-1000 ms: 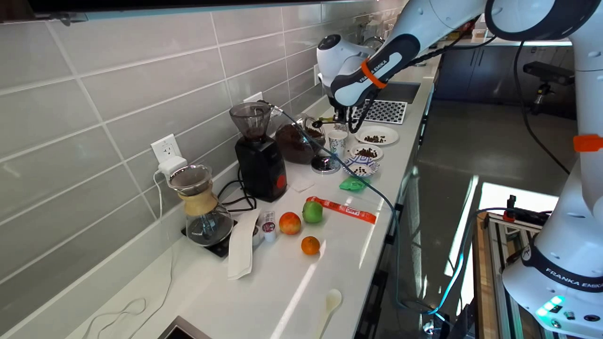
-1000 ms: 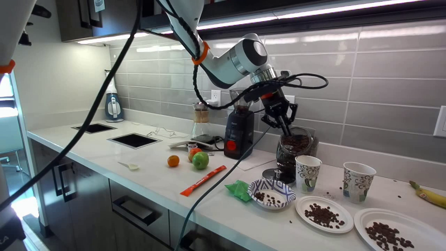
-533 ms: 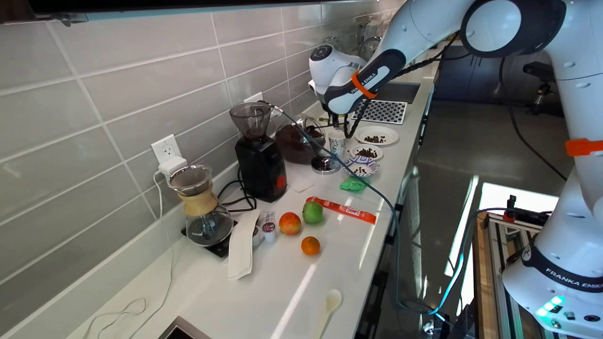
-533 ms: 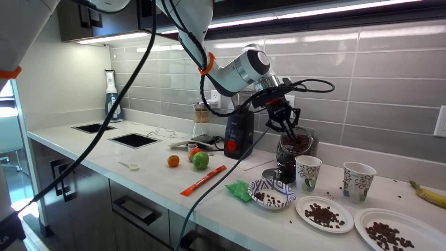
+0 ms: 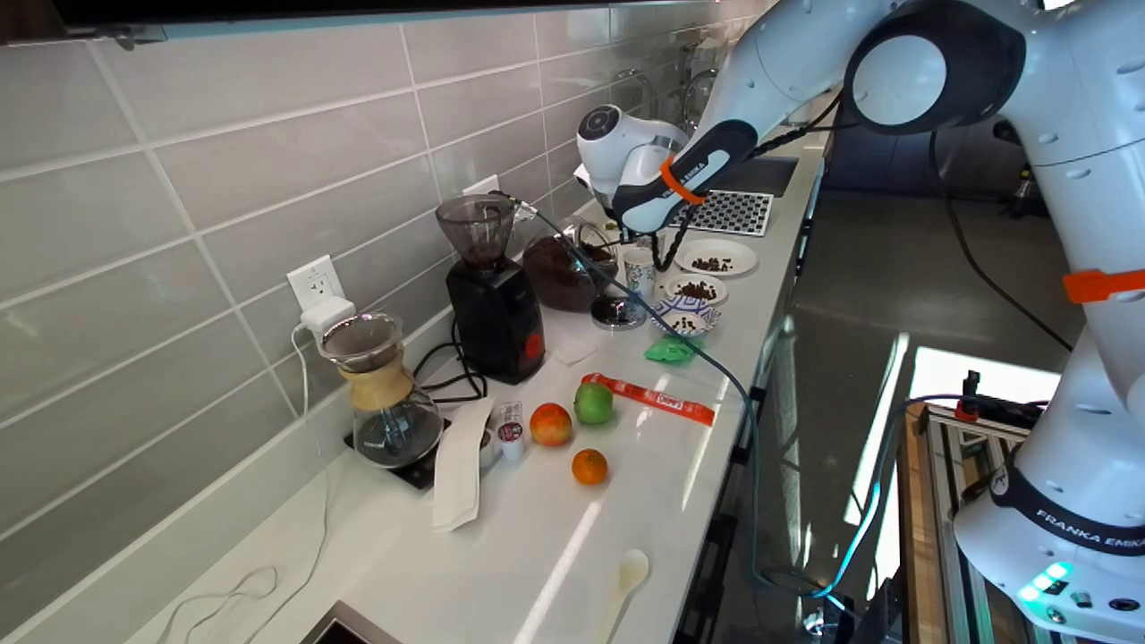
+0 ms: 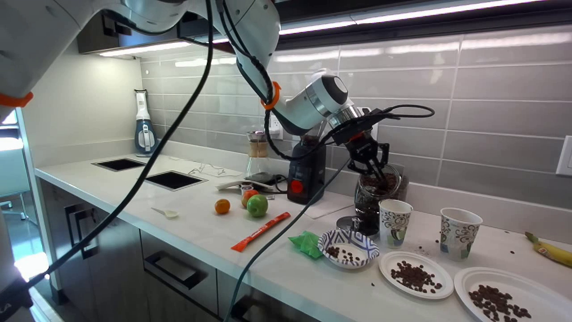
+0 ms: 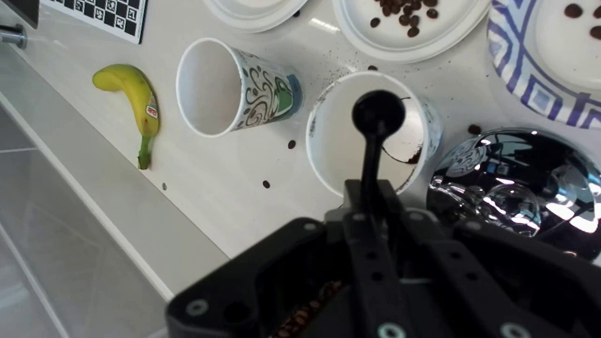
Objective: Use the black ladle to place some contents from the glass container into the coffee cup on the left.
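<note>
My gripper [image 7: 368, 192] is shut on the handle of the black ladle [image 7: 378, 112], whose round head points away from the fingers. Whether the head holds anything I cannot tell. In the wrist view the head overlaps the mouth of a patterned paper cup [image 7: 328, 136], which has dark residue inside its rim. In an exterior view that cup [image 6: 395, 226] is the left one of two. The second cup [image 6: 460, 237] stands to its right. The glass container [image 6: 368, 203] of dark beans is behind the left cup, and my gripper [image 6: 382, 176] is above its mouth.
A shiny lid [image 7: 516, 188] lies beside the cup. A bowl [image 6: 348, 250] and plates [image 6: 415, 293] with beans stand along the front. A green wrapper [image 6: 307, 243], banana [image 6: 554, 252] and black grinder [image 6: 306, 174] are nearby. A cable [image 6: 286, 214] hangs across the counter.
The arm and gripper have moved down, and slightly right in the view that faces the cups. The ladle stays in the gripper. The cups and container have not moved.
</note>
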{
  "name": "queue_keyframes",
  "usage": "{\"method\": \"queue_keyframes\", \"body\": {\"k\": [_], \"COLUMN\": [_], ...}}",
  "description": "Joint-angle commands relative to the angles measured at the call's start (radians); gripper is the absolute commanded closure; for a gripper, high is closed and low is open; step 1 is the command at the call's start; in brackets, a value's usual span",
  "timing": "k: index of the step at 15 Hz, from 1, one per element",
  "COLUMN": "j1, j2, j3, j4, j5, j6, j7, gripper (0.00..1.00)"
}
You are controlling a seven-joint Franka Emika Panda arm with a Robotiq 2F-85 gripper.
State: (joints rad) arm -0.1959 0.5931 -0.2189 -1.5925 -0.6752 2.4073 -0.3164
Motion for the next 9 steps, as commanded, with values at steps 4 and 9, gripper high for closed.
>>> {"method": "queue_keyframes", "body": {"k": [4, 9], "j1": [0.004, 0.005], "j2": [0.070, 0.072], "j3": [-0.013, -0.016], "j4": [0.066, 0.091], "j5": [-0.097, -0.184], "j6": [0.028, 0.045], "j7": [-0.053, -0.033], "gripper": [0.98, 0.98]}}
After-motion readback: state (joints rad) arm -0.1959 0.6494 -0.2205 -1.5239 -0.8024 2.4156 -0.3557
